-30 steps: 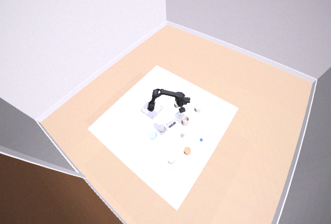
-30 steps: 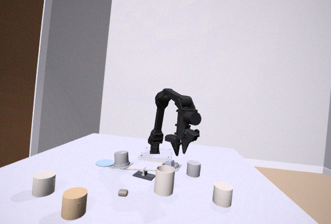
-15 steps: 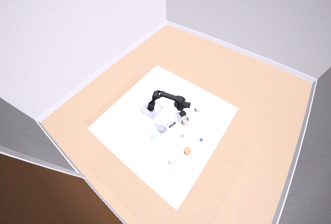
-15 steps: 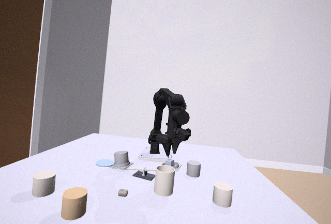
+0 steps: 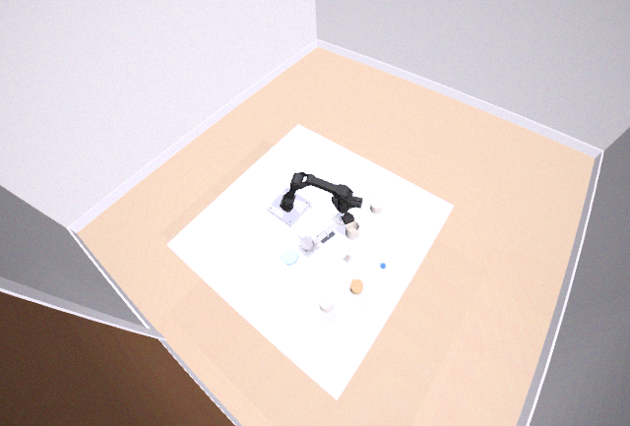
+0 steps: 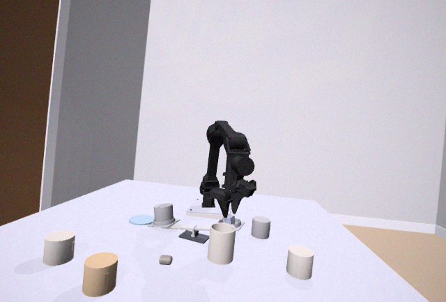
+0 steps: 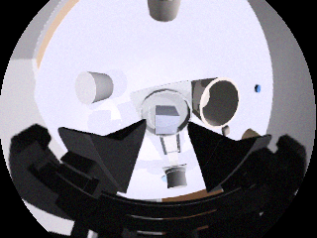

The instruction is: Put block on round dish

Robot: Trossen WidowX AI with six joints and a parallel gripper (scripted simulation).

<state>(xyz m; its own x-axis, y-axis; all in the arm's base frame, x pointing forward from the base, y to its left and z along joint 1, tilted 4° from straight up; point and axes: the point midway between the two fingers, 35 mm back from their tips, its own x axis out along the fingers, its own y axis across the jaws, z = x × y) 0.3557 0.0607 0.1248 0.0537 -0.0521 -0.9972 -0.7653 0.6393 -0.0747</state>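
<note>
The small pale block (image 6: 229,220) (image 7: 167,120) sits uncovered on the right end of the balance (image 6: 187,236) (image 5: 328,237). My gripper (image 6: 229,215) (image 7: 166,123) is open and empty, pointing down, with its fingertips around or just above the block's top; the exact height is unclear. One grey cup (image 6: 260,228) (image 7: 96,87) stands on the table beyond that end. The other grey cup (image 5: 306,244) (image 6: 163,214) (image 7: 176,178) stands on the balance's left end. The light-blue round dish (image 5: 289,258) (image 6: 139,220) lies beside it, with nothing on it.
A tall open beige cup (image 5: 351,231) (image 6: 221,244) (image 7: 220,101) stands close to the block's end. A cream cylinder (image 5: 375,207) (image 6: 300,263) (image 7: 163,9), another (image 5: 326,305) (image 6: 59,248), an orange one (image 5: 356,286) (image 6: 100,275) and a small grey piece (image 6: 165,259) stand or lie farther out.
</note>
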